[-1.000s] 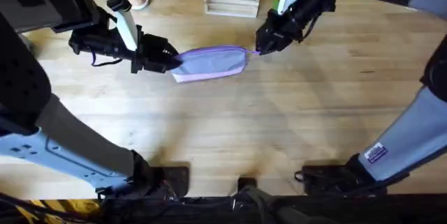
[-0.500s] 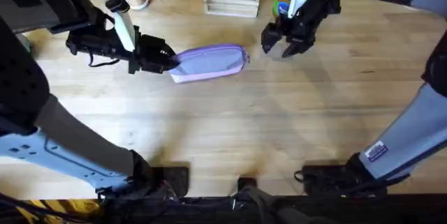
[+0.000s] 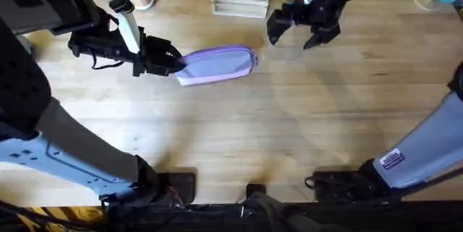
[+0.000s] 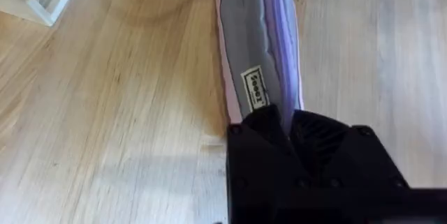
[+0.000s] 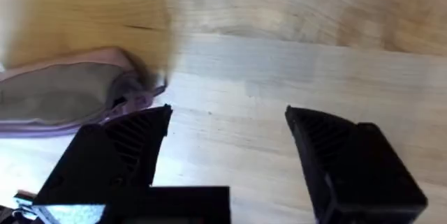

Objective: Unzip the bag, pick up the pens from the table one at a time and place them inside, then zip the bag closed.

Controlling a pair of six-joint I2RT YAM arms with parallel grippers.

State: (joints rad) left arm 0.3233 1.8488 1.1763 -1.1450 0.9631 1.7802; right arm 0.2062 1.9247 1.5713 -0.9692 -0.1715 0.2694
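Looking down from overhead, we see the bag (image 3: 217,66) lying on the table (image 3: 239,131) at about eleven o'clock from centre, its left end pinched by the left gripper (image 3: 176,61), while the right gripper (image 3: 296,33) hangs at one o'clock, apart from the bag, fingers spread wide. From the left wrist, we see black fingers (image 4: 262,123) clamped on the bag's (image 4: 258,35) end. From the right wrist, we see wide-apart fingers (image 5: 133,140) over bare wood beside the bag's (image 5: 63,98) other end.

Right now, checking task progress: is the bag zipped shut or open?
Shut, apparently: the bag lies flat, no dark lining showing. Left gripper pinches its end; right gripper is open, apart.
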